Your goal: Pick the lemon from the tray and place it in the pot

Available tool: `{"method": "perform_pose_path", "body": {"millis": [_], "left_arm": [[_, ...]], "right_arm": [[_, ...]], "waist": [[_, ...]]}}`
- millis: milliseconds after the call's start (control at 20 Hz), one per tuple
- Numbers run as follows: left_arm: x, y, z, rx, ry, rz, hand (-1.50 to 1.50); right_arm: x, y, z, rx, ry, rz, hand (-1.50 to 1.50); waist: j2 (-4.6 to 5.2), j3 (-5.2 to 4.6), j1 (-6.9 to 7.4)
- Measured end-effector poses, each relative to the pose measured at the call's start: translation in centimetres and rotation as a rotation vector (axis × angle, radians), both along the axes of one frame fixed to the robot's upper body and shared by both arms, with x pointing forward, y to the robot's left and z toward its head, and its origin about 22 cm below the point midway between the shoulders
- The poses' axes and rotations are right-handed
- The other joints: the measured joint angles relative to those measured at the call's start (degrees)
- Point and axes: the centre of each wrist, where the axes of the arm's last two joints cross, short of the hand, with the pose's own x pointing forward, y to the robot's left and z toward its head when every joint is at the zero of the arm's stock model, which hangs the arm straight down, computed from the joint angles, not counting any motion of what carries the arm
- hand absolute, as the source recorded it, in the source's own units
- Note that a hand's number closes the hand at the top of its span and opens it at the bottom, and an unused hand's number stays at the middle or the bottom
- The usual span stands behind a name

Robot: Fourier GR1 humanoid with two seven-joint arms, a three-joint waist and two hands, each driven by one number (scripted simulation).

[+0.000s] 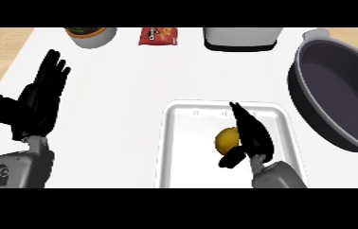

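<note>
White counter (pixel 140 81) lay mostly bare between tray (pixel 183 147) and far edge. Pot (pixel 328 95) sat right, holding nothing visible. Lemon (pixel 227 140) lay in the tray, right hand (pixel 252 136) beside it, fingers straight, thumb under. Left hand (pixel 40 98) rested open, left.

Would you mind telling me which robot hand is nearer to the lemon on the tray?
The right robot hand: it is right beside the lemon, over the tray. The left robot hand rests open, well off the tray to the left.
</note>
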Motion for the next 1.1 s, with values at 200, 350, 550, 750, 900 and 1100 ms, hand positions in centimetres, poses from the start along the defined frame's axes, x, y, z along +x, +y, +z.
{"method": "perform_pose_path", "body": {"millis": [200,350,550,750,900,1100], "left_arm": [[0.0,0.0,0.3,0.004,-0.005,0.004,0.00],[-0.7,0.4,0.1,0.003,-0.003,0.003,0.00],[-0.6,0.9,0.3,0.002,-0.008,0.002,0.00],[-0.4,1.1,0.5,0.005,-0.003,0.009,0.00],[-0.7,0.8,0.2,0.004,-0.001,0.012,0.00],[-0.5,0.0,0.4,0.003,-0.001,0.012,0.00]], "right_arm": [[-0.4,-0.7,-0.6,-0.036,-0.018,0.089,1.50],[-0.5,-0.1,-1.3,-0.054,-0.040,0.118,1.50],[0.3,0.1,-1.4,-0.052,-0.047,0.141,1.50],[-2.5,1.0,-1.4,-0.049,-0.054,0.300,1.50],[-5.2,2.2,-1.0,-0.043,-0.050,0.485,1.50],[-8.8,1.6,0.4,-0.049,-0.073,0.602,1.50]], "waist": [[-0.02,0.00,-0.03],[-0.20,-0.18,0.00],[-0.19,-0.19,-0.03],[-0.28,-0.17,-0.38],[-0.35,-0.12,-0.46],[-0.27,-0.05,-0.63]]}}
